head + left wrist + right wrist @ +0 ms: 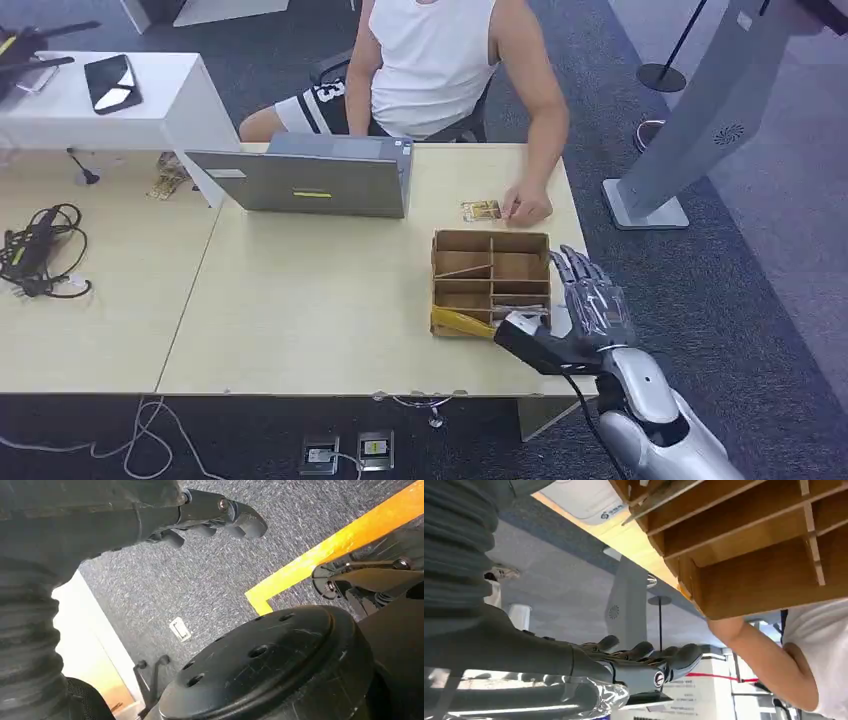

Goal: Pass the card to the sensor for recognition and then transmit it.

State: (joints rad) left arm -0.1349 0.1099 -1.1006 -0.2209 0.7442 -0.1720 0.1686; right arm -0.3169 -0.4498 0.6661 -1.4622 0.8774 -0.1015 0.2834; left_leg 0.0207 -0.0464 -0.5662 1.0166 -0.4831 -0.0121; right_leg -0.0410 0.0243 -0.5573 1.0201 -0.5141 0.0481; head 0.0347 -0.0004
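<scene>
Right hand (580, 305): fingers spread, holding nothing, positioned at the near right corner of the wooden divider box (490, 282). A card (481, 211) lies flat on the table (300, 300) just beyond the box, with a person's hand (527, 206) touching its right end. A laptop (315, 178) stands to the left.

Left wrist view: left hand (200, 517), fingers extended, nothing held, above grey carpet (210, 580).

Right wrist view: right hand fingers (649, 655) extended, apart, beside the box (749, 545).

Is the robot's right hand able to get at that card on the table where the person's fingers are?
Probably not easily. The right hand hovers open at the wooden organizer's near right corner; the card lies beyond the organizer, with the person's hand resting at its edge, so both stand in the way.
</scene>
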